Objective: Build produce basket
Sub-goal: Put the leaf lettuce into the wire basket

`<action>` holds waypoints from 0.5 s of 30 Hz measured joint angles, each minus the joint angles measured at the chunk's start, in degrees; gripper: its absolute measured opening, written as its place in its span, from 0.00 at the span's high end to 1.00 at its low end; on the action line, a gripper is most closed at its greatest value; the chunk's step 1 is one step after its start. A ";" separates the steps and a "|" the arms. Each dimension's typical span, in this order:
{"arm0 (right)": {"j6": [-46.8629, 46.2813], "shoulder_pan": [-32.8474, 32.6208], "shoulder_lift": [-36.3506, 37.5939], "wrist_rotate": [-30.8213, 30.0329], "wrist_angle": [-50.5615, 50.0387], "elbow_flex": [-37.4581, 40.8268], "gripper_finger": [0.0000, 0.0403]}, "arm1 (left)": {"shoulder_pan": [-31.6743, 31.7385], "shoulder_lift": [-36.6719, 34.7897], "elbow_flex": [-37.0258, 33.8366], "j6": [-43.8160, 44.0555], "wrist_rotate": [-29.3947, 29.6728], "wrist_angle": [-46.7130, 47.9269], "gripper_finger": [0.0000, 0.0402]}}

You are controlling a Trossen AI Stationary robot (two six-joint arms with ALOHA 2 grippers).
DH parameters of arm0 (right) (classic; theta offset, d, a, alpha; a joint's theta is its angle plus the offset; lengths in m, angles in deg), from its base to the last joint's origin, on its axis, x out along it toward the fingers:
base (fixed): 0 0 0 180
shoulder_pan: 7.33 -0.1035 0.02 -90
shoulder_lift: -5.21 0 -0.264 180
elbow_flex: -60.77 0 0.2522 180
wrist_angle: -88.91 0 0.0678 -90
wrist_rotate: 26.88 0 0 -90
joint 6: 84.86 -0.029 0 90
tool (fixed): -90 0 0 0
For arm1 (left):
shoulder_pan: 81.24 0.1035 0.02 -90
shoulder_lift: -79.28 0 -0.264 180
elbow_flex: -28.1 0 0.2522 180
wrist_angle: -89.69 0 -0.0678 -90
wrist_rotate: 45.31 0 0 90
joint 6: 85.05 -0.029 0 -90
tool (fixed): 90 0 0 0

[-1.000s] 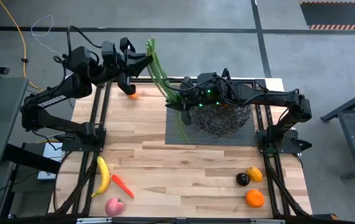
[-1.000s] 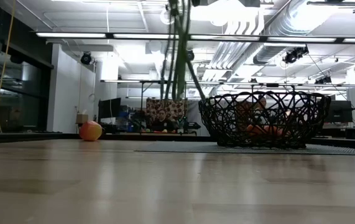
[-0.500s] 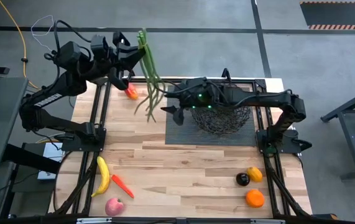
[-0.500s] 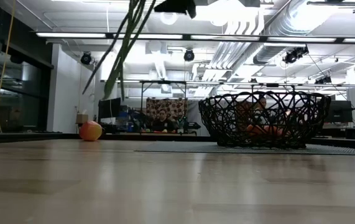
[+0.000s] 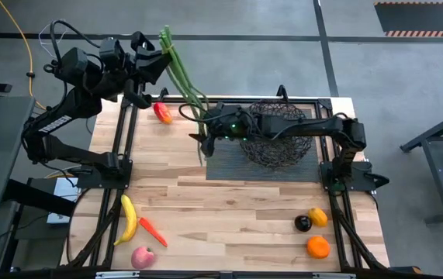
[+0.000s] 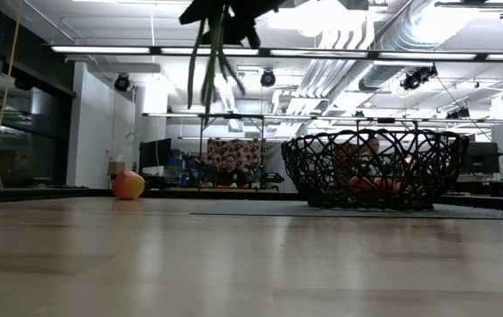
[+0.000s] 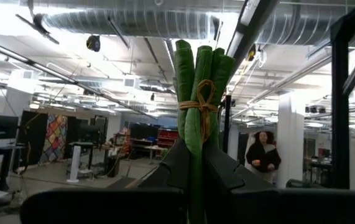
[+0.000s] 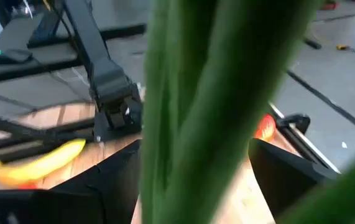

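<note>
A bundle of long green beans (image 5: pixel 182 81), tied with a string (image 7: pixel 201 102), hangs high over the table's far left part, with my left gripper (image 5: pixel 159 66) shut on it. My right gripper (image 5: pixel 202 138) is open, level with the beans' lower part. In the right wrist view the beans (image 8: pixel 214 93) fill the gap between its fingers. The black wire basket (image 5: pixel 279 139) stands on a dark mat (image 5: pixel 225 167) with something orange (image 6: pixel 370 183) inside. A red-yellow pepper (image 5: pixel 162 113) lies at the far left. My left gripper pinches the bean bundle between its two fingers (image 7: pixel 177 168), just below the tied end (image 7: pixel 197 134), which sticks out past them. The fingers slant upward. The rest of the bundle hangs below, clear of the table. My right gripper has a finger (image 8: pixel 112 180) on either side of the beans; I cannot tell whether it touches them.
At the near left lie a banana (image 5: pixel 129 219), a carrot (image 5: pixel 153 231) and an apple (image 5: pixel 143 257). At the near right lie a dark fruit (image 5: pixel 302 223) and two oranges (image 5: pixel 318 217) (image 5: pixel 318 246). Bare wood spans the middle.
My left gripper has risen and drawn back toward the far left corner with the beans. Their hanging ends have swung from beside the basket out toward the left. My right gripper has moved leftward, away from the basket and after the beans, and has sunk.
</note>
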 joint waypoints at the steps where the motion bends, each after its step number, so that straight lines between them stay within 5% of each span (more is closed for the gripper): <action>1: -0.02 0.00 -0.39 -0.25 -0.03 0.00 0.31 | 0.00 0.00 0.00 0.05 -0.23 -0.08 0.98; 15: -2.60 0.00 -3.89 -0.34 10.16 0.02 0.31 | -0.02 0.00 0.00 0.44 -0.74 -0.54 0.98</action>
